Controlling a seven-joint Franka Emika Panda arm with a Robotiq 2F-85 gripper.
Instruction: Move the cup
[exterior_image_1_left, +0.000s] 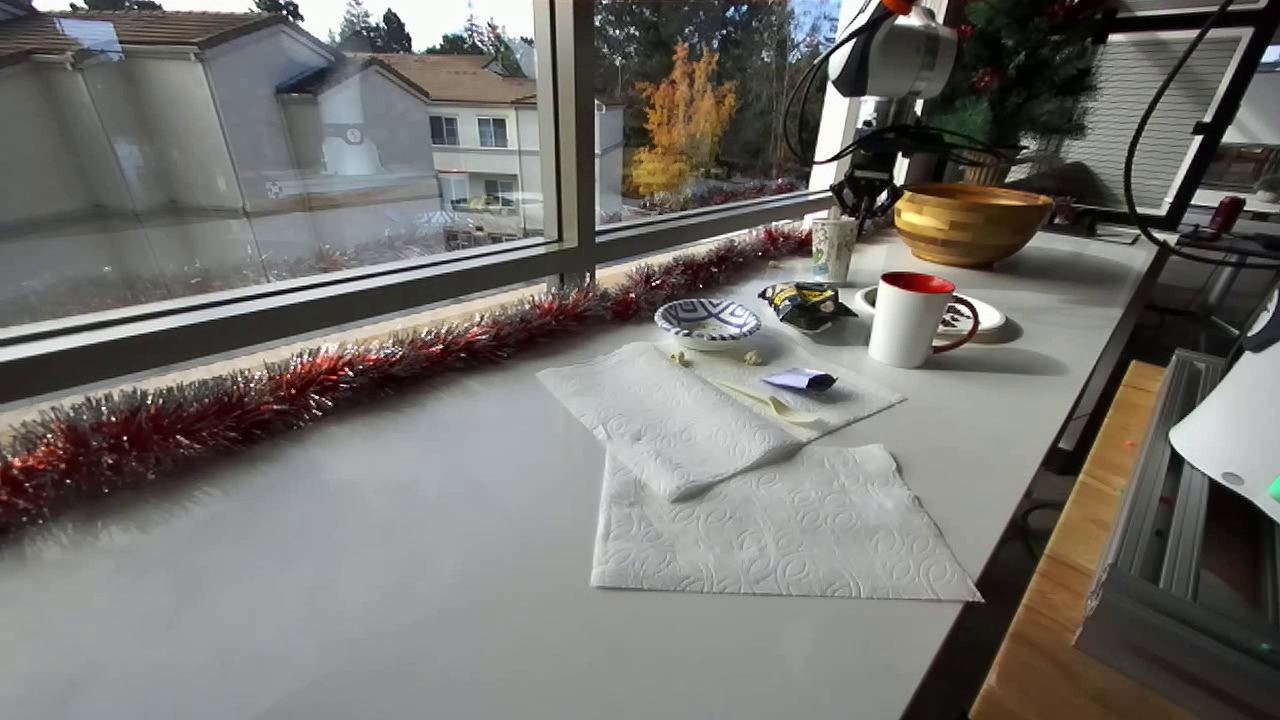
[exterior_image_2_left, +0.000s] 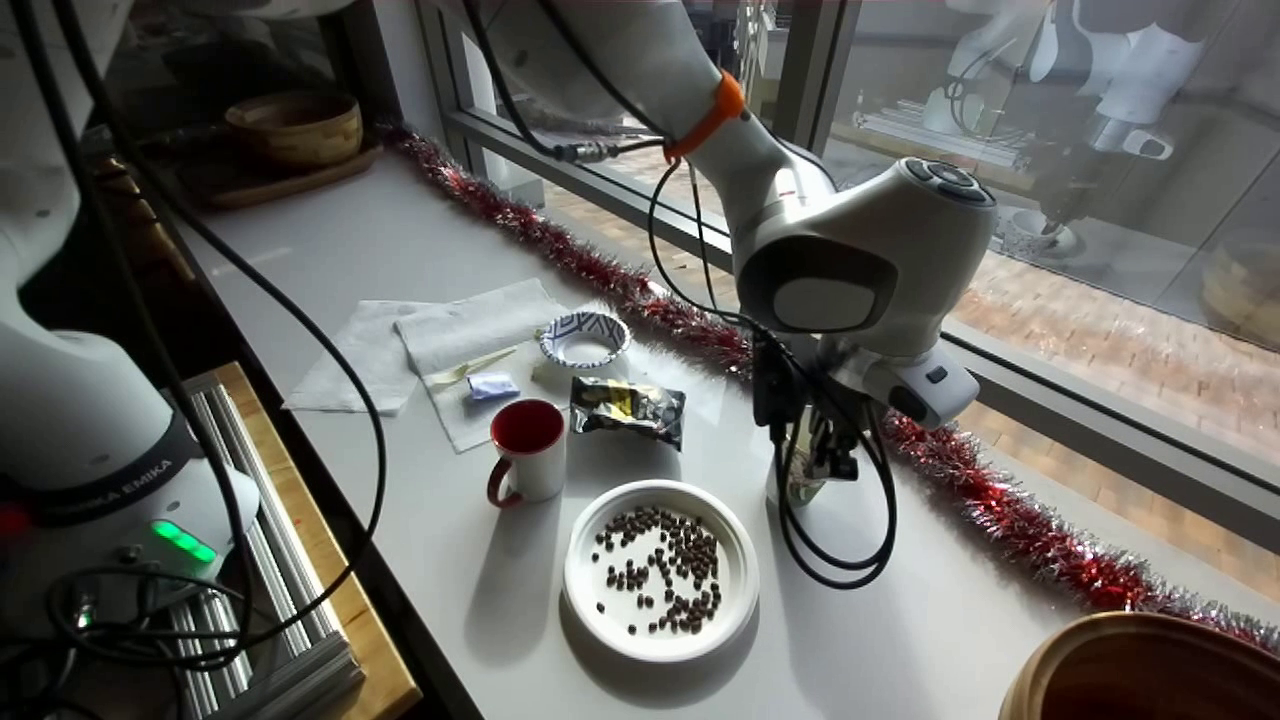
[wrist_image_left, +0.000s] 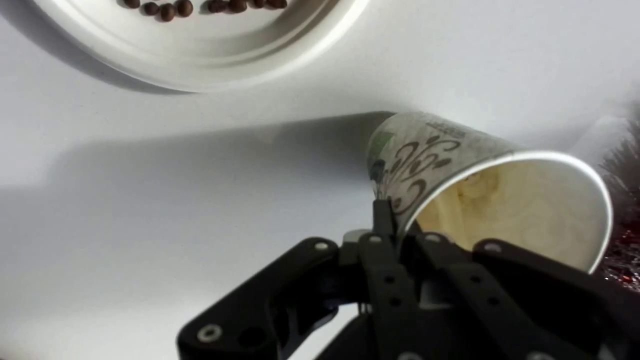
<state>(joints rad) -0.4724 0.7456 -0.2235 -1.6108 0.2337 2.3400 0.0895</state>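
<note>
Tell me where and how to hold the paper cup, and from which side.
I'd pinch the paper cup by its rim, with the gripper coming from above and the rim between its fingers: the mouth opens upward, the wall looks thin and no handle shows. The wrist view shows it gripped just so, one finger inside, one outside.

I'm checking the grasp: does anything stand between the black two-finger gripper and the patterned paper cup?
Nothing visible does: in the wrist view, the black two-finger gripper is closed on the rim of the patterned paper cup. The round white plate lies apart from both.
</note>
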